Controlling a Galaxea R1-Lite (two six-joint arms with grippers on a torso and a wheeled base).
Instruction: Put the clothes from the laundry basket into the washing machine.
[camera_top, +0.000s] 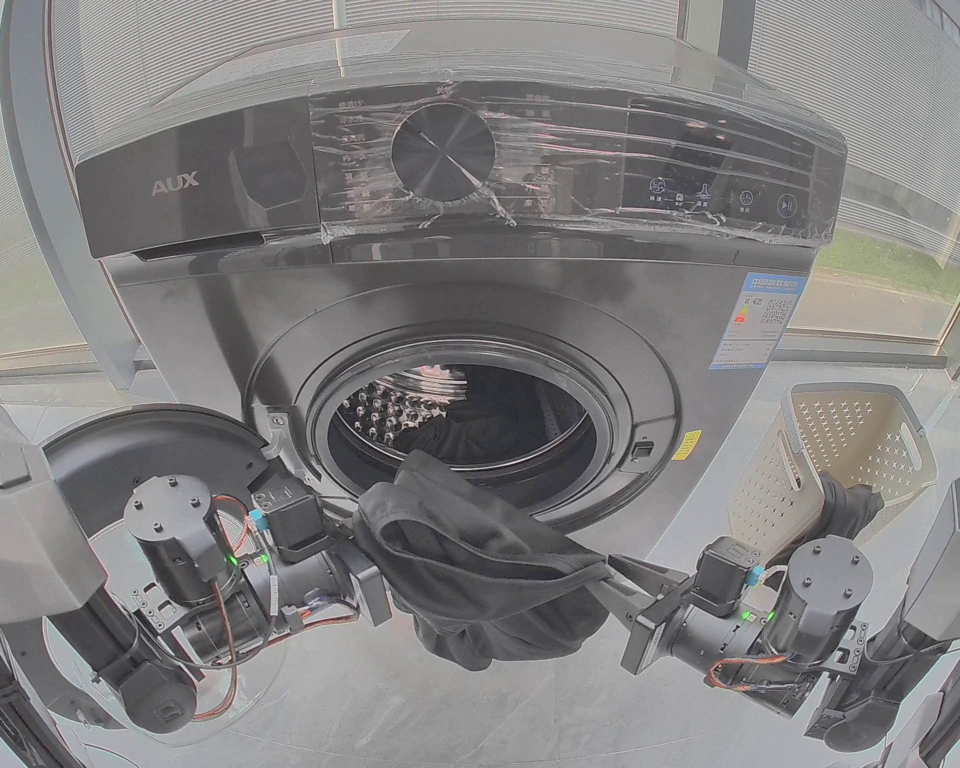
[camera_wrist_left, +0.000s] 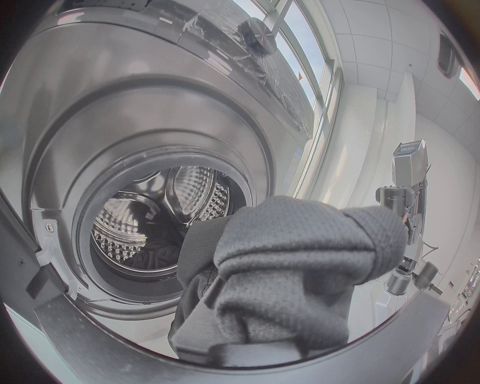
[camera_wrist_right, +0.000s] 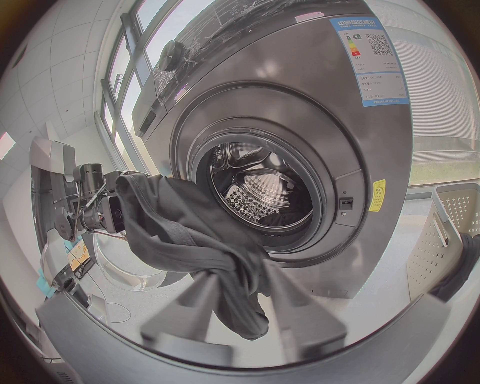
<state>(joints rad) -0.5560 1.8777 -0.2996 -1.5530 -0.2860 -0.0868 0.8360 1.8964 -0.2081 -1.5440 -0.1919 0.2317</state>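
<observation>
Head view — garment (camera_top: 480, 570) before drum (camera_top: 400, 410), basket (camera_top: 860, 440) beside

Head view looks forward and down at the washing machine (camera_top: 200, 320) front, close; left wrist view faces the drum opening (camera_wrist_left: 150, 230) from near left; right wrist view from near right; all share that opening and the black garment (camera_top: 480, 570).
</observation>
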